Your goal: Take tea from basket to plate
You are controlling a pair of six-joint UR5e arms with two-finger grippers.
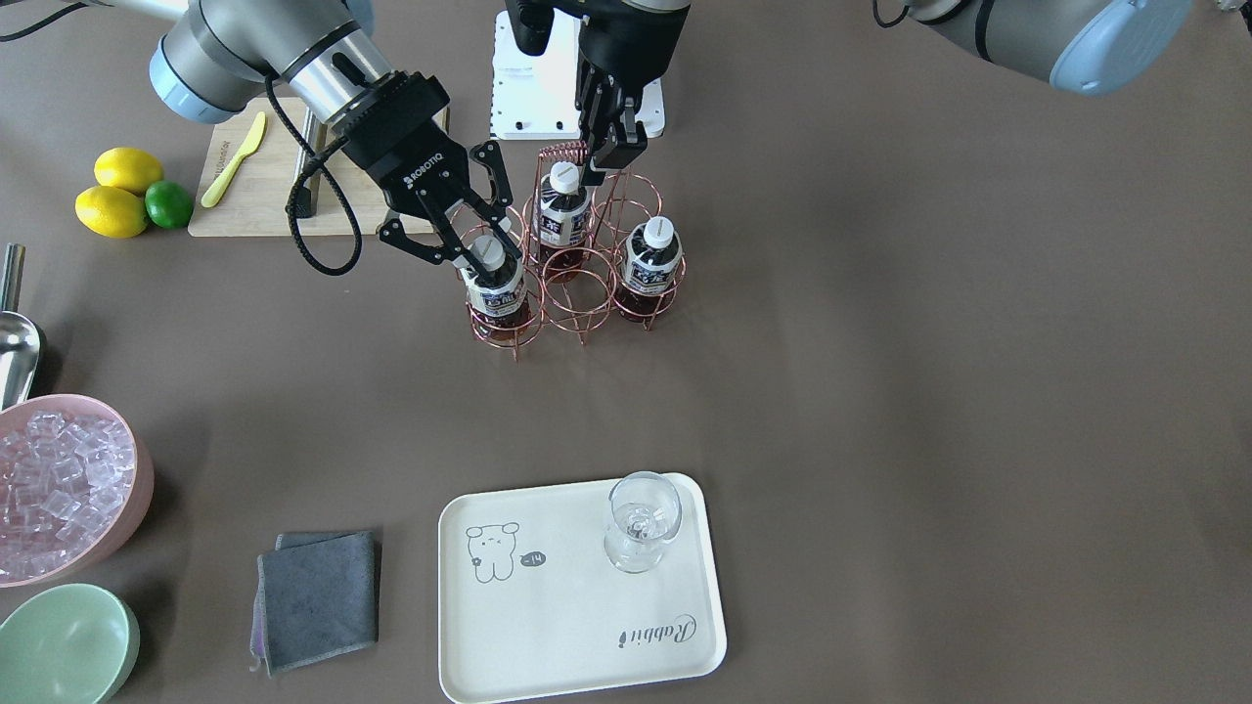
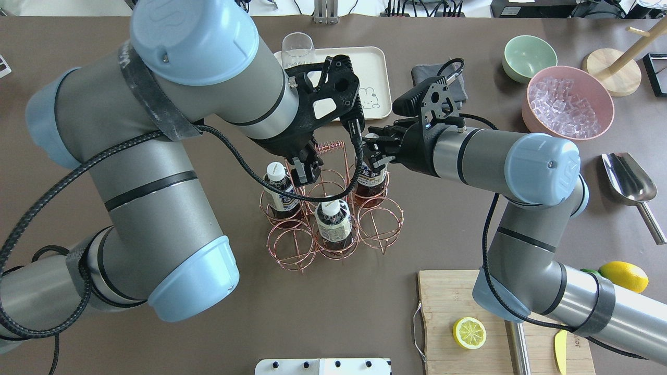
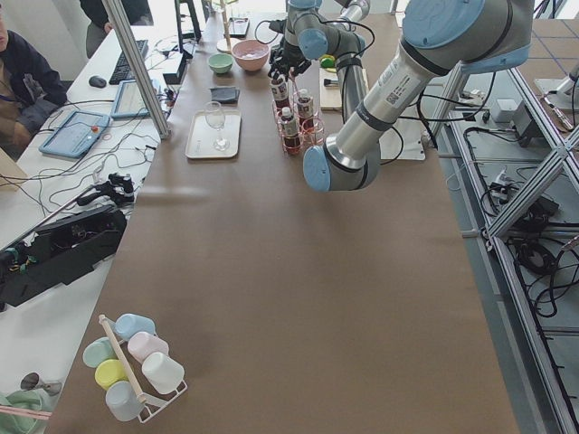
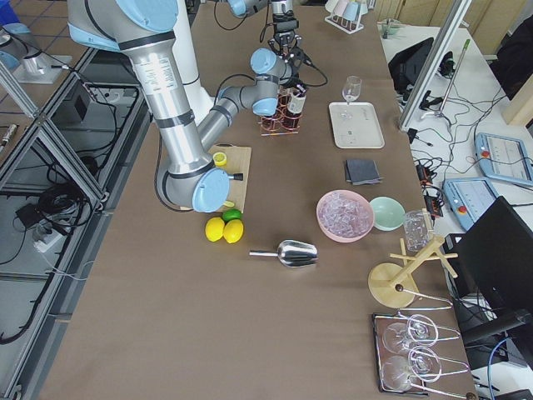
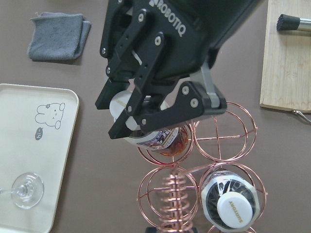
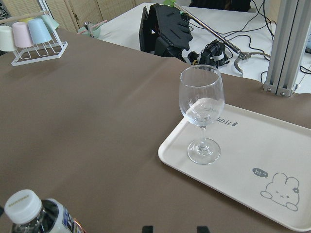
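Note:
The copper wire basket [image 1: 577, 284] stands mid-table with three tea bottles in its ring cells. My right gripper [image 1: 486, 252] is shut around the neck and shoulder of the front-corner bottle [image 1: 496, 293], which sits upright in its cell; the overhead view shows this gripper [image 2: 372, 151] over that bottle [image 2: 371, 177]. My left gripper [image 1: 602, 156] is shut on the end of the basket's twisted handle [image 1: 564, 150]. The other two bottles [image 1: 565, 210] [image 1: 648, 259] stand untouched. The cream plate [image 1: 577, 606] lies apart, toward the operators' side.
A wine glass [image 1: 641, 523] stands on the plate's corner. A grey cloth [image 1: 318, 596], a pink bowl of ice [image 1: 59, 479] and a green bowl [image 1: 64, 645] lie beside the plate. A wooden cutting board [image 1: 254, 196], lemons and a lime [image 1: 168, 203] are near my right arm.

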